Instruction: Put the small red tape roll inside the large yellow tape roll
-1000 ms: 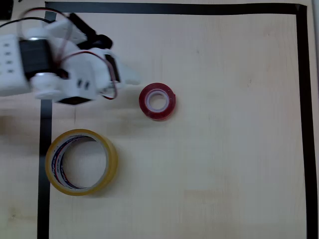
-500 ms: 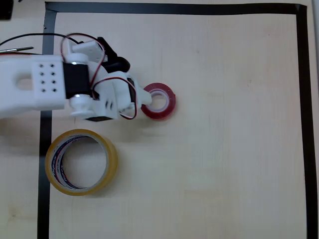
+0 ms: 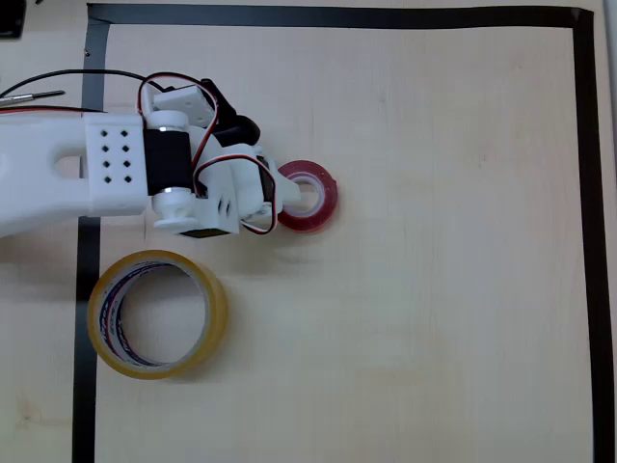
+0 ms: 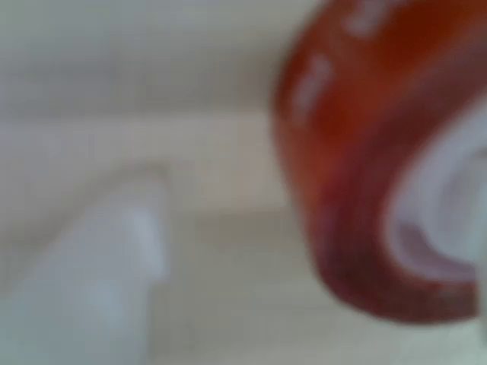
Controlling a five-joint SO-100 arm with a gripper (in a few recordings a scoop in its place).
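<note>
The small red tape roll (image 3: 310, 197) lies flat on the wooden table, its white core facing up. My white gripper (image 3: 285, 196) reaches in from the left and sits low over the roll's left rim, jaws open. In the blurred wrist view the red roll (image 4: 358, 175) fills the right side, and one white finger (image 4: 103, 285) stands apart from it at lower left with bare table between. The large yellow tape roll (image 3: 157, 313) lies flat below the arm at lower left, untouched, its printed inner core showing.
Black tape (image 3: 582, 231) frames the work area along the top, left and right. The arm's white body and red and black wires (image 3: 116, 174) cover the upper left. Bare wood spreads across the table's right half and bottom.
The arm has swung right from the left edge, and the gripper has come down onto the red roll's left rim. Both rolls lie where they were.
</note>
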